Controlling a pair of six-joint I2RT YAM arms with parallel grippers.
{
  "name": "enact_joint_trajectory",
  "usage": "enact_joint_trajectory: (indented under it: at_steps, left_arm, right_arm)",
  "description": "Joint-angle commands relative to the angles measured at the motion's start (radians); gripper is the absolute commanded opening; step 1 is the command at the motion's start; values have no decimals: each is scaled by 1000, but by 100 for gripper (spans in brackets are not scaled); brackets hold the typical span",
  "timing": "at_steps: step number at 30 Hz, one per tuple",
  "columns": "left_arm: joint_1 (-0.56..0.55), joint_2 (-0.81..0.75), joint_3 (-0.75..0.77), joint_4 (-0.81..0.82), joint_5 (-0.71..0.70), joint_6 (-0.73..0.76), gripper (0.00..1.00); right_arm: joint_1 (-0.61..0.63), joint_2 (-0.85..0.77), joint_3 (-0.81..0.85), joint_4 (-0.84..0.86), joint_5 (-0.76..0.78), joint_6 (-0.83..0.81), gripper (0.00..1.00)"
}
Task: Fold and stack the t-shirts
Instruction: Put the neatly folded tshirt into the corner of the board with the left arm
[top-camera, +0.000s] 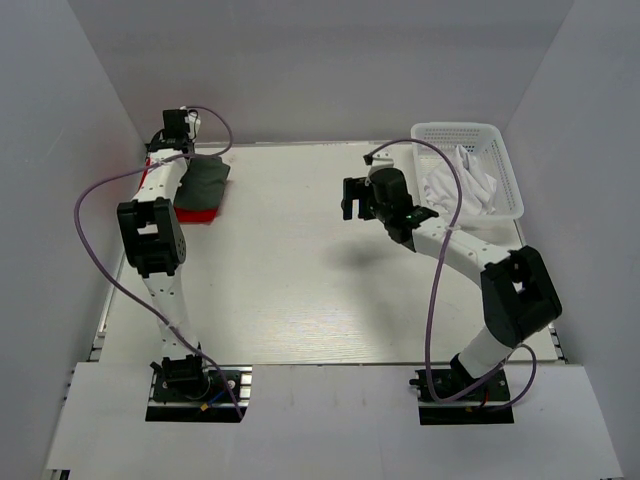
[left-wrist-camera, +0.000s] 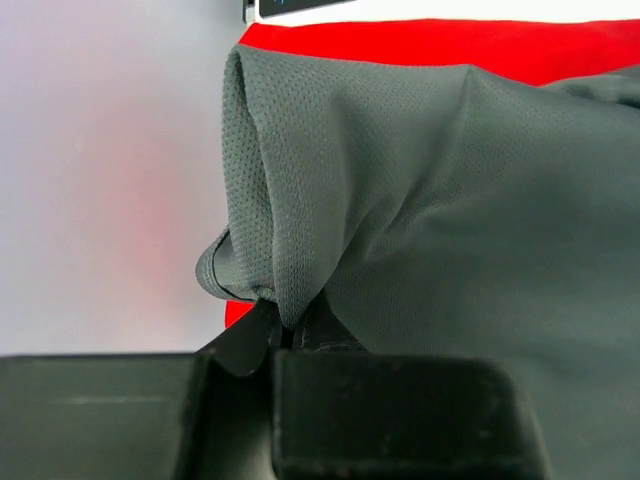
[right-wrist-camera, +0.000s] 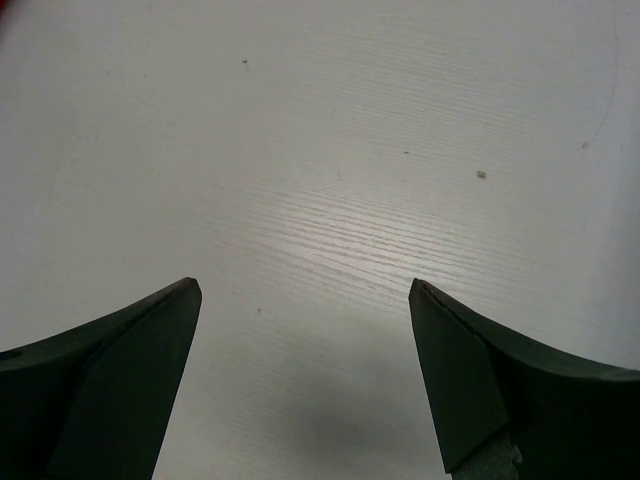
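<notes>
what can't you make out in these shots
- red t-shirt: top view, mostly under the grey t-shirt and left arm, so its fold is hidden.
- grey t-shirt: left wrist view, cut off at the right edge; the left gripper covers its pinched edge.
- white cloth in the basket: top view, bunched, too small to count garments.
- right wrist view: only table beyond the open right gripper.

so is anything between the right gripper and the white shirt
Only the basket's side wall: the white shirt lies inside the basket, whose top is open. The right gripper hangs open over bare table to the basket's left, so nothing visible blocks a reach from above.
</notes>
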Motion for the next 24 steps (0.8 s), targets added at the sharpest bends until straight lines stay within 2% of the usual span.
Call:
enact_joint_trajectory:
  at_steps: [1, 2, 3, 5, 6, 13, 15, 18, 19, 20, 22, 24]
  left_arm:
    - [23, 2, 70, 20, -7, 5, 0]
    - [24, 17, 85, 20, -18, 5, 9]
    - [33, 34, 94, 20, -36, -7, 54]
    - [43, 43, 137, 20, -82, -46, 81]
    - [44, 57, 151, 11, -93, -60, 99]
    - [62, 35, 209, -44, -153, -199, 100]
    - [51, 5, 220, -81, -128, -251, 100]
    - [30, -72, 220, -127, -12, -313, 100]
    - [30, -101, 190, -136, 110, -371, 100]
    - [30, -136, 159, -137, 164, -403, 100]
    - [15, -231, -21, -65, 290, -473, 100]
    - [-13, -420, -184, 1, 336, -544, 100]
  right_arm:
    - [3, 32, 73, -27, -21, 0, 90]
    - [1, 34, 78, -27, -21, 0, 90]
    - [-2, 42, 82, -30, -21, 0, 90]
    - [1, 48, 88, -32, -24, 0, 90]
    - [0, 49, 90, -32, -26, 3, 90]
    - [1, 4, 56, -29, -27, 15, 90]
    - [3, -17, 42, -21, -31, 21, 90]
    - [-2, -84, -19, -1, -44, 30, 90]
    - [-2, -104, -39, 8, -49, 33, 90]
    - [3, -116, -50, 16, -47, 33, 90]
    - [3, -150, -74, 7, -49, 62, 90]
    - [20, -191, -112, 11, -107, 98, 90]
